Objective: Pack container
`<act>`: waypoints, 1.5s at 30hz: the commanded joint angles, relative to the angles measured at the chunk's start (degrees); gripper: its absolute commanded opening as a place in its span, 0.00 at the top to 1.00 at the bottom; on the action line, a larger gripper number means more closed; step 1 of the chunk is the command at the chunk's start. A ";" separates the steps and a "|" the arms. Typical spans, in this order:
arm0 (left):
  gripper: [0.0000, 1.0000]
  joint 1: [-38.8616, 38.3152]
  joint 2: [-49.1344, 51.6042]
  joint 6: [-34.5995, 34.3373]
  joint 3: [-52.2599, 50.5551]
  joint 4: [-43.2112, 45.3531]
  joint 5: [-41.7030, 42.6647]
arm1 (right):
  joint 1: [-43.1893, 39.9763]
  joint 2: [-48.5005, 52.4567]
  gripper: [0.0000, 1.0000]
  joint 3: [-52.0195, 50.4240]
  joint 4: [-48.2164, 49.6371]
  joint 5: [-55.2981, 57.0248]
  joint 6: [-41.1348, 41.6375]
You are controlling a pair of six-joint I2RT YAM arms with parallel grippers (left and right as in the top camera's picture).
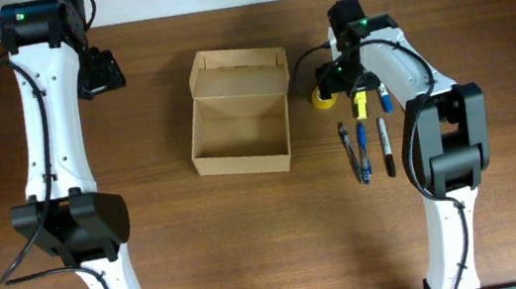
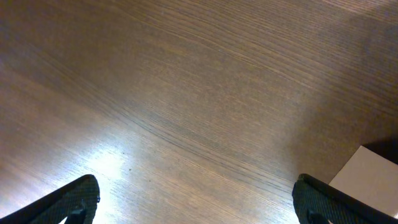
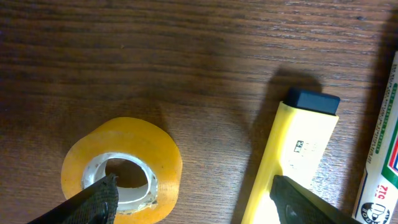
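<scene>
Gripper [image 3: 193, 190] jaws stood wide apart above the table [image 3: 186, 50]. One finger [image 3: 93, 202] overlapped the core of the yellow tape roll [image 3: 149, 146]. The other overlapped the yellow highlighter [image 3: 305, 149], whose dark cap pointed away. A white pen [image 3: 385, 137] lay at the right edge.

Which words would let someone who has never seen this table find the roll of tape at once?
Start at the open cardboard box in the middle of the table. Between its right side and a cluster of pens lies a small roll of tape. It is the only ring-shaped thing there; the yellow highlighter beside it shares its colour but is a straight bar.
</scene>
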 commanded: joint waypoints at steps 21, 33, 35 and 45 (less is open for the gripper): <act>0.00 0.15 -0.20 0.26 -0.31 0.11 0.02 | 3.17 2.12 0.20 1.07 -0.85 0.61 -1.16; 0.00 0.15 -0.20 0.26 -0.31 0.11 0.02 | 3.02 2.10 0.23 8.46 -5.55 0.63 -1.16; 0.00 0.15 -0.20 0.26 -0.31 0.11 0.02 | 3.02 2.10 0.24 8.57 -5.75 0.63 -1.16; 0.00 0.15 -0.20 0.26 -0.31 0.11 0.02 | 3.02 2.12 0.50 8.50 -6.12 1.05 -1.16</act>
